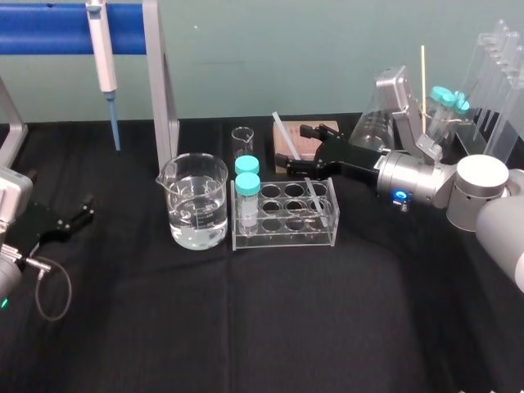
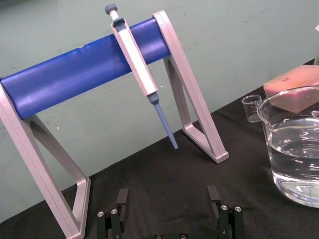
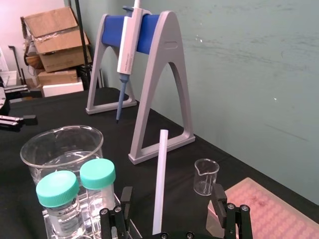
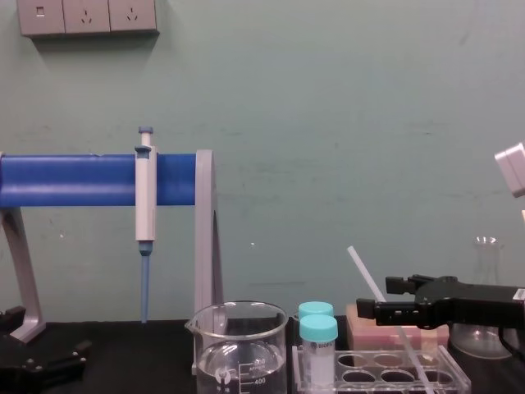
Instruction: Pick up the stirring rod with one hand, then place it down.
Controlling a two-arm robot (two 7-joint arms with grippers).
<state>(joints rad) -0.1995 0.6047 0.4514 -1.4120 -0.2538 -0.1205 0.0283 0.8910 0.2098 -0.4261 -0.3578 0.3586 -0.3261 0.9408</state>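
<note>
In the head view, the stirring rod is seen standing tilted in the clear rack, with its top leaning away toward the wall. The right gripper is held around the upper part of the rod, behind the rack. Its fingers are spread apart. The left gripper is parked low at the left edge of the table, well apart from the water beaker.

In the left wrist view, the left gripper is seen with its two fingers wide apart and nothing between them.

In the right wrist view, the rod is seen between the two fingers of the right gripper. A gap is left on each side, so the rod is not squeezed.

In the chest view, the rod is seen slanting up out of the rack, with the right gripper around it.
</note>
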